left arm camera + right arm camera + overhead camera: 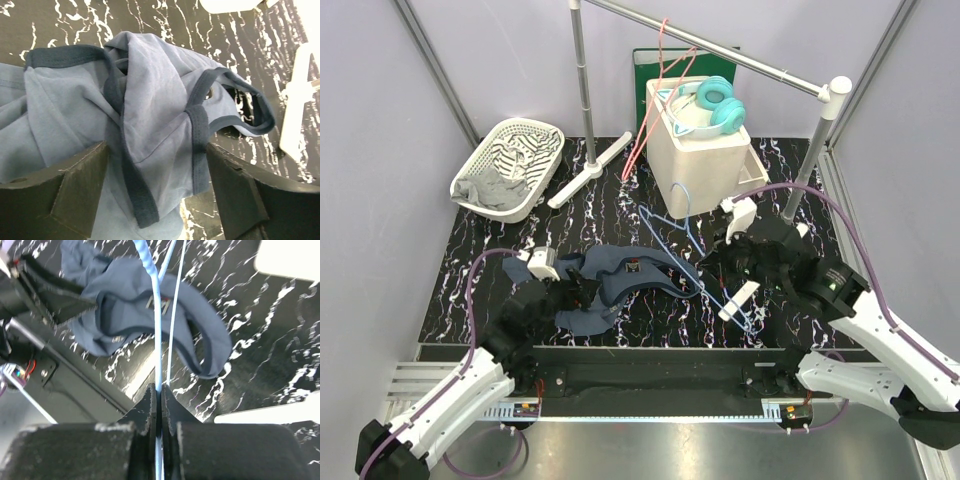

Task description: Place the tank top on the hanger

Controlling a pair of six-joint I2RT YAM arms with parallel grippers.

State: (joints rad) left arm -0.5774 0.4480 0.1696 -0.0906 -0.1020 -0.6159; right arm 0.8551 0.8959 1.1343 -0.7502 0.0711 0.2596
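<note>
The right pincer (159,392) is clamped on the wire of the light-blue hanger (156,315). The hanger's frame runs out over the tank top (140,305). The left pincer (157,155) stands apart, with navy cloth bunched between its fingers (75,185). The top lies crumpled on the marbled worktop (490,250) between the two low, forward-reaching arms. Farther back stand a white box (695,165) and a basket (542,175).

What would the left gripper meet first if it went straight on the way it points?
The tank top: its bunched cloth lies right ahead between the left gripper's open fingers, probably very close.
</note>
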